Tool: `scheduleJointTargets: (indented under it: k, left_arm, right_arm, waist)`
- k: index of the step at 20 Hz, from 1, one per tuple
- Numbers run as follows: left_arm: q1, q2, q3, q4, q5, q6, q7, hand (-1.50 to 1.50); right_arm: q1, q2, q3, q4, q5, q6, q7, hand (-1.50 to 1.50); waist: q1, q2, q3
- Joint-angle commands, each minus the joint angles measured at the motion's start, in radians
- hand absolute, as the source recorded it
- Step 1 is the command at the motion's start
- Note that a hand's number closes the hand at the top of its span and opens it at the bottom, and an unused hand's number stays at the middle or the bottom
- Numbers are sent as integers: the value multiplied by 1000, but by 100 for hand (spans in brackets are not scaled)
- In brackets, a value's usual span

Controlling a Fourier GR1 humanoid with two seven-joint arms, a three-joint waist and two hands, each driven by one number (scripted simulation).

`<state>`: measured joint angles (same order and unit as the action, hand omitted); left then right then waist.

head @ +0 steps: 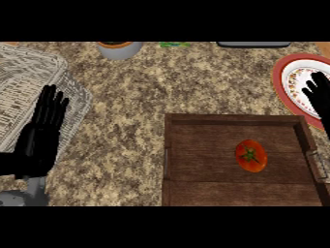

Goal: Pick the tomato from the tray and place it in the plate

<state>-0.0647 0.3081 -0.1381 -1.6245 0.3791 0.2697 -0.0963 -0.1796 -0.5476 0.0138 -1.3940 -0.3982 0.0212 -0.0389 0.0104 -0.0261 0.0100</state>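
The tomato point(251, 156) is lying in the lower right of the frame, a smooth, glossy red oval with a small green star of a stem on top. It is resting on the floor of the tray point(196, 160), right of the tray's middle and apart from all of its walls. The tray is a shallow rectangle of dark brown wood with a visible plank grain, raised edges and a thin metal handle on each short side.

Just above the tray's right corner, at the right edge of the frame, the plate point(285, 72) is sitting on the counter. It is round, with a plain red rim and a white middle speckled with a small coloured pattern.

The right hand point(329, 109) is hovering over the plate's middle and lower right part, to the right of the tray's upper right corner, its black fingers lying straight and spread, holding nothing.

The counter point(196, 82) is showing a mottled tan and brown stone surface.

At the left of the frame the left hand point(42, 133) is lying flat and open, fingers straight and pointing up, gripping nothing, over the edge of a pale woven basket point(10, 87) with rounded corners.

Along the top edge a grey pot point(119, 50) with an orange rim is standing.
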Motion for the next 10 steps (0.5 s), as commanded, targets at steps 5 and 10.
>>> scheduleJointTargets:
  k: [5,10]
  left_arm:
    - [36,21,-123,129,-38,-55,133,0]
    - [25,-15,-200,216,-53,-73,210,0]
  right_arm:
    - [-319,-4,268,-136,8,354,42,150]
    - [-520,-81,312,12,235,441,-100,-150]
  waist:
    - [140,65,-14]
    - [87,63,-10]
